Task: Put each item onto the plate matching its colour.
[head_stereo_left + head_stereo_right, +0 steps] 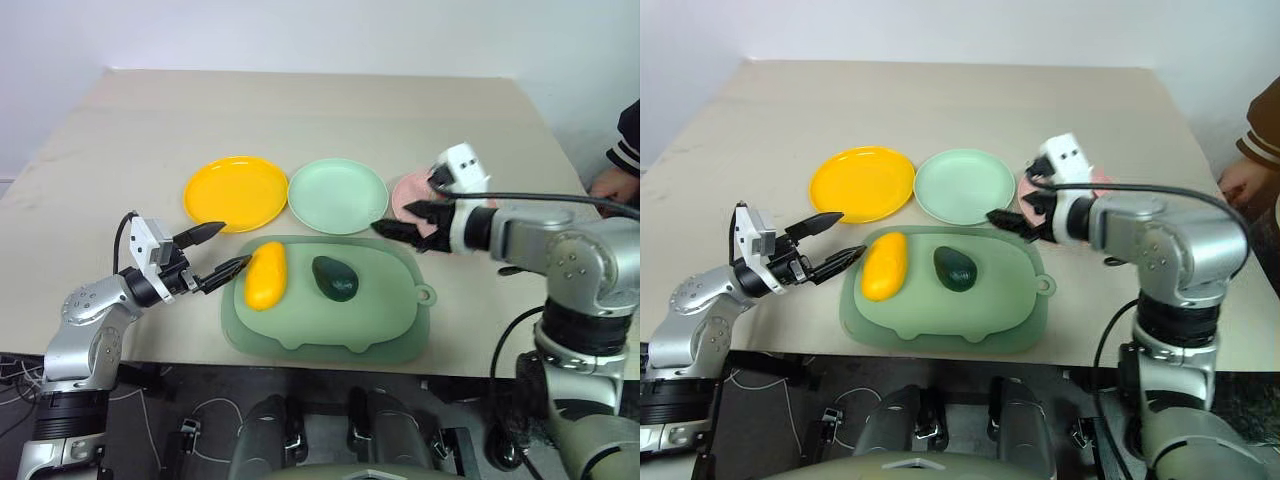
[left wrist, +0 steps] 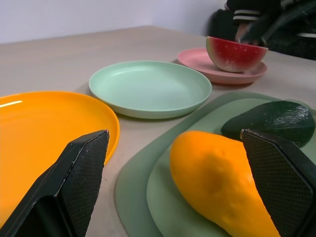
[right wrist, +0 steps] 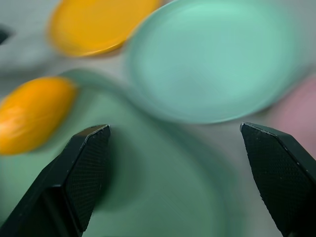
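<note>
The yellow mango and the dark green avocado lie side by side on the dull-green tray. Behind the tray stand the yellow plate, the mint green plate and the pink plate. On the pink plate rests the red watermelon wedge. My left gripper is open, just left of the mango and pointing at it. My right gripper is open and empty, above the tray's far right corner and in front of the pink plate.
A person's hand and sleeve rest at the table's right edge. The beige table stretches bare behind the plates. The tray's small loop tab sticks out on its right side.
</note>
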